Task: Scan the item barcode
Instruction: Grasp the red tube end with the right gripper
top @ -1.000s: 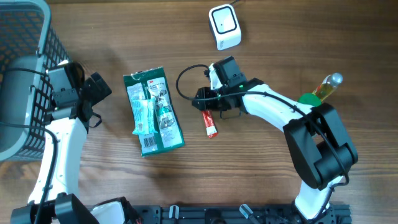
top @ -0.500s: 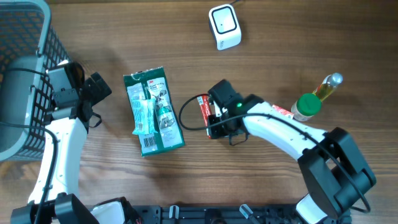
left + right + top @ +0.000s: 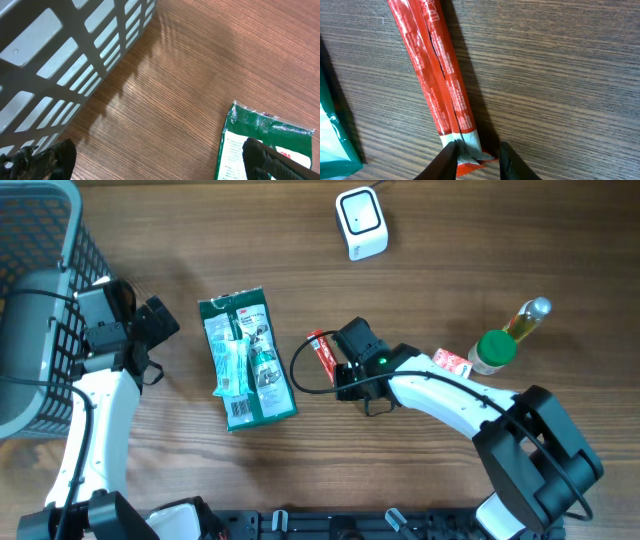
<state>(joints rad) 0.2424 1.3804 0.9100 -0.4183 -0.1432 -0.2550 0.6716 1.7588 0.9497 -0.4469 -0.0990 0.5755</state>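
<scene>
The red packet lies flat on the wooden counter, near the green pack. The right tool has its two fingers around the packet's white end. The left tool is wide open and holds nothing, beside the grey basket.

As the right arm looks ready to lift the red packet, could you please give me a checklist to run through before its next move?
1. End of the red packet sits inside the right pincer: ok.
2. Pincer firmly clamped on the packet: cannot tell; a dark gap or shadow shows beside one finger.
3. Table between packet and scanner is bare: ok.
4. Green package lies apart from the packet: ok.
5. Left pincer is open and out of the way, beside the basket: ok.
6. Barcode located on the packet: cannot tell; none is visible.
</scene>
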